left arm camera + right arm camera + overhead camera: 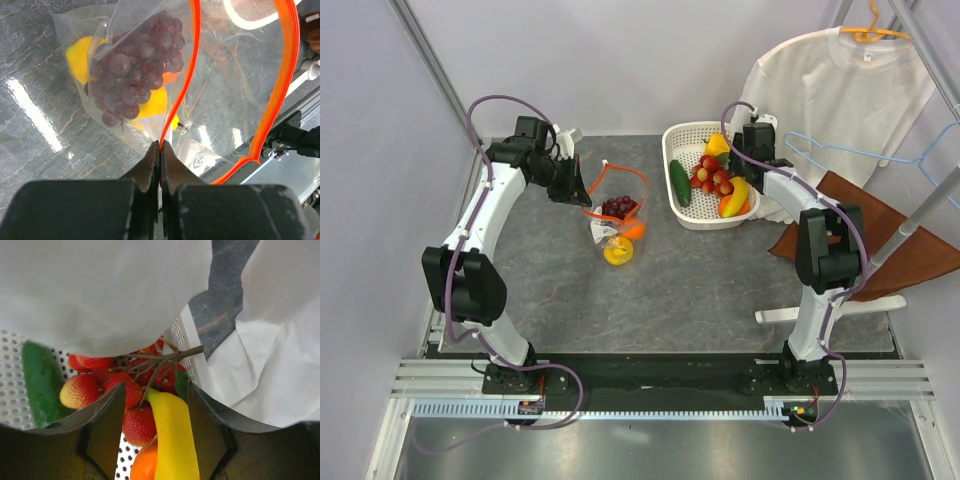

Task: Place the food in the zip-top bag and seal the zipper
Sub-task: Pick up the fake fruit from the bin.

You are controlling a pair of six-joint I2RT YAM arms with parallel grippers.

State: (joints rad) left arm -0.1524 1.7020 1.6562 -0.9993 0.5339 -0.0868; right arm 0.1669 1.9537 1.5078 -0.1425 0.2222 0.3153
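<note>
The clear zip-top bag (615, 215) lies on the grey table, mouth held up and open, holding a dark red grape bunch (135, 65), a yellow fruit (617, 252) and an orange one (635, 230). My left gripper (160, 146) is shut on the orange-red zipper strip (182, 85) at the bag's near lip; the other lip (280, 90) bows away. My right gripper (156, 405) is open above the white basket (672, 150), with a yellow banana (175, 435) below its fingers, red bumpy fruits (131, 390) and an orange fruit (145, 465) beside it.
The basket also holds a green cucumber (680, 182). A white T-shirt (840, 90) hangs on a hanger at the back right, above a brown cloth (890, 240). A blue hanger (880, 150) and a metal pole (920, 215) stand at the right.
</note>
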